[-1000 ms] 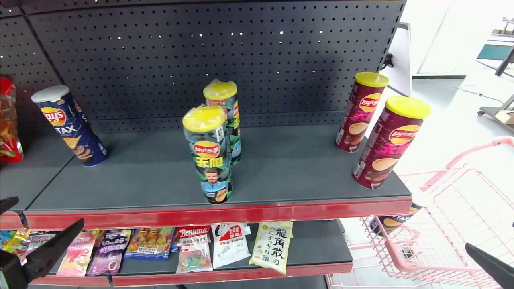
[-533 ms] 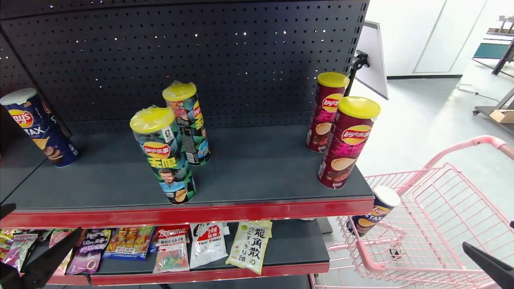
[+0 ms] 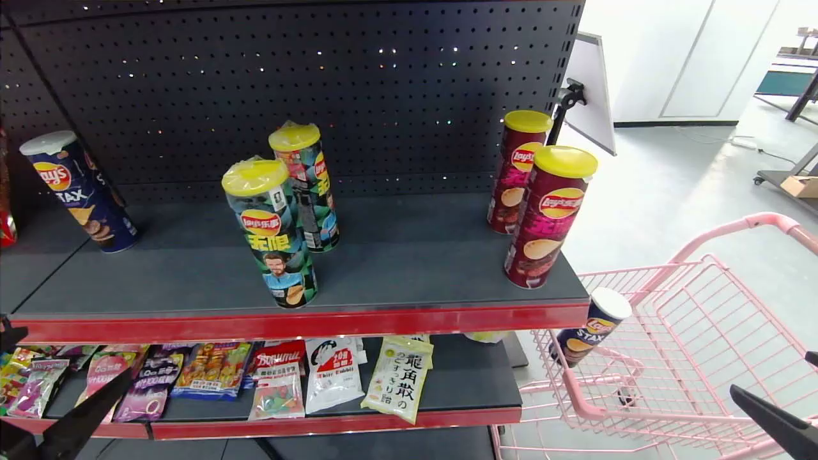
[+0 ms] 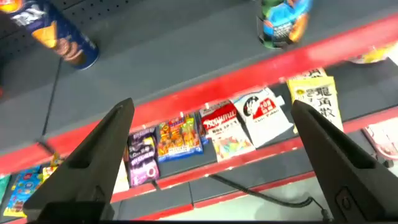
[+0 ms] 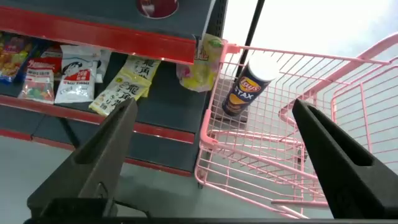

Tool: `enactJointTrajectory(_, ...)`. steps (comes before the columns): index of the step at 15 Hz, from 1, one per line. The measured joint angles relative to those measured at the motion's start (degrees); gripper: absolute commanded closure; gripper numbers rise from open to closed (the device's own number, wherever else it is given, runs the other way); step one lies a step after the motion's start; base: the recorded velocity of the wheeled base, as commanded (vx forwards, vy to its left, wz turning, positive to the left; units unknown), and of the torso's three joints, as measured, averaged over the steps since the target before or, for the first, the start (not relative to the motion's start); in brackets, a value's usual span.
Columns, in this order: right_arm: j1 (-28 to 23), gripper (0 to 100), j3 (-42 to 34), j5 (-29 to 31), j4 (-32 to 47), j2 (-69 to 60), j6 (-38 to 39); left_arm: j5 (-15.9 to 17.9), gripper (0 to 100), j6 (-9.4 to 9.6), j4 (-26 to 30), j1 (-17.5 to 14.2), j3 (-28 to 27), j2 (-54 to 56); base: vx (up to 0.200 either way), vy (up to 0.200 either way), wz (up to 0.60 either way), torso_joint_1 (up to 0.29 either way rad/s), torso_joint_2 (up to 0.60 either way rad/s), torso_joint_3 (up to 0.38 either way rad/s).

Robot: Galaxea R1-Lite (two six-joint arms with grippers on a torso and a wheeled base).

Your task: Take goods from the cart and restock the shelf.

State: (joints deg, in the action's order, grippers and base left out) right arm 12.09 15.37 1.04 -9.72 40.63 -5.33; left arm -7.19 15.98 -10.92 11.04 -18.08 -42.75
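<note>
Low, splayed: left end effector, right end effector

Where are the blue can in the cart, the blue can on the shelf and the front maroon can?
blue can in the cart [image 3: 586,331], head view, label.
blue can on the shelf [image 3: 80,193], head view, label.
front maroon can [image 3: 546,220], head view, label.

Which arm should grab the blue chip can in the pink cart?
Right. The right gripper is open beside the pink cart, facing the blue can; the left gripper is at the far end of the shelf.
</note>
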Motion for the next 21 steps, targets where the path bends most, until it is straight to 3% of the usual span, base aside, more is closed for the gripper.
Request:
enactJointTrajectory(5,0.0,0,0.0,0.02,0.06,0.02,-0.24,0.84,0,0.33,-0.02,0.06,1.27,1.66,0.0,0.0,-0.24,0.003,0.0,0.003)
enactJointTrajectory(9,0.06,0,-0.13,-0.04,0.01,0.1,-0.44,6.84,0,0.85,-0.02,0.33,3.83,5.66,0.0,0.0,-0.6,0.007,0.0,0.0)
enactJointTrajectory(14,0.02,0,-0.13,-0.06,-0.07,0.35,-0.46,6.99,0,0.88,-0.02,0.3,4.28,7.17,0.0,0.0,-0.6,0.002,0.0,0.001)
enactJointTrajectory(16,-0.02,0,-0.11,-0.02,-0.1,0.46,-0.39,7.08,0,0.88,-0.05,0.28,4.25,7.36,0.0,0.0,0.0,0.0,0.0,0.0)
enactJointTrajectory(21,-1.13,0,0.24,0.29,-0.29,1.79,-0.44,11.31,0,0.85,-0.07,0.33,4.25,7.81,0.0,0.0,0.0,-0.031,0.07,0.039)
